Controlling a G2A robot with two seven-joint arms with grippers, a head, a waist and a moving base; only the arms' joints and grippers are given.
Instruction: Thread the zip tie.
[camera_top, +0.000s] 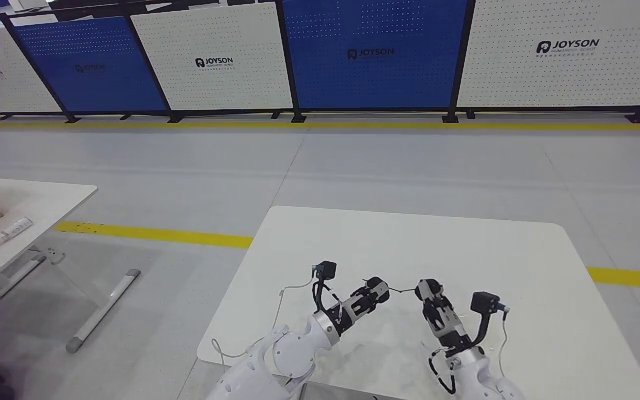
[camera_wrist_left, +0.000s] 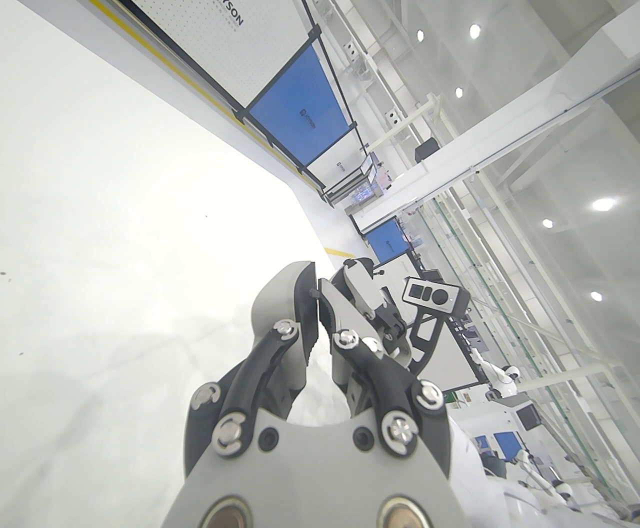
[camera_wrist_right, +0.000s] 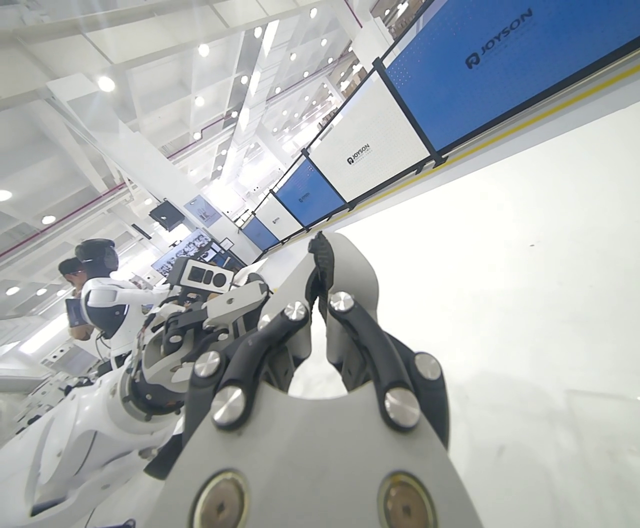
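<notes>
"Where is the zip tie (camera_top: 402, 291)?"
"It's a thin dark line over the table (camera_top: 500, 250), from my left gripper (camera_top: 383, 291) to my right gripper (camera_top: 421, 291)."
"Holding it?"
"Both pinch it tight (its ends hide in the fingers (camera_wrist_left: 280, 305), so I can't see them)."

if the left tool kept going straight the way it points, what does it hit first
Most likely the right tool, just beyond the left tool in the left wrist view. From the top they face each other over the table, a thin zip tie bridging the gap. Their spacing is unclear.
</notes>
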